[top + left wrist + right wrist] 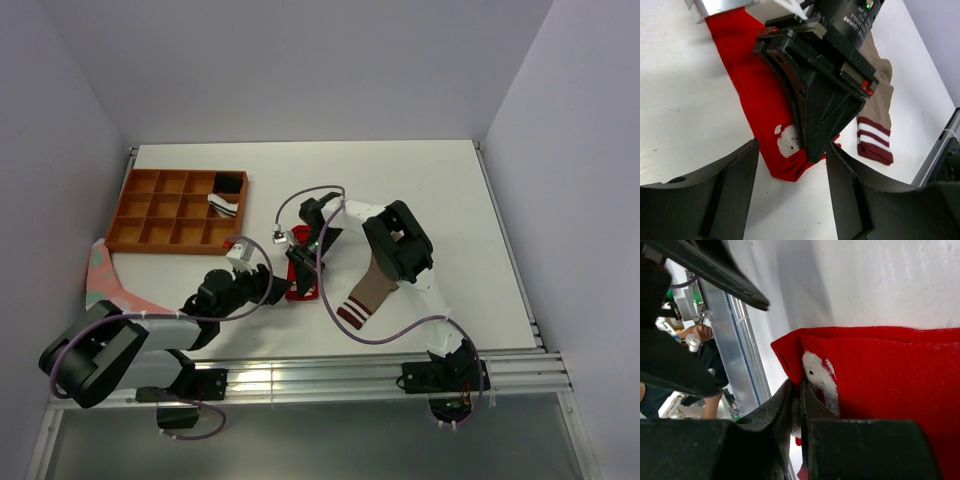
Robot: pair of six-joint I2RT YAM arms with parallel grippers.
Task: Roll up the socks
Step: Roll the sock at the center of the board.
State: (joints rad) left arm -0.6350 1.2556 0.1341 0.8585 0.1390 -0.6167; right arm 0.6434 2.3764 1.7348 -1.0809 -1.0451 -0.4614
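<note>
The red sock [760, 95] lies flat on the white table, its end with the white cartoon patch [787, 145] nearest my left gripper. My right gripper [800, 390] is shut on the edge of the red sock [880, 370] right beside that patch. In the top view it [302, 268] stands over the red sock [300, 288]. My left gripper [792, 180] is open just short of the sock's end, with that end showing between its fingertips. The tan sock [372, 288] with the maroon-and-white cuff [874, 142] lies to the right, partly under the right arm.
An orange compartment tray [150, 212] stands at the back left and holds a black-and-white bundle [228, 195]. A pink-and-green sock [100, 275] lies at the table's left edge. The metal rail [350, 372] runs along the near edge.
</note>
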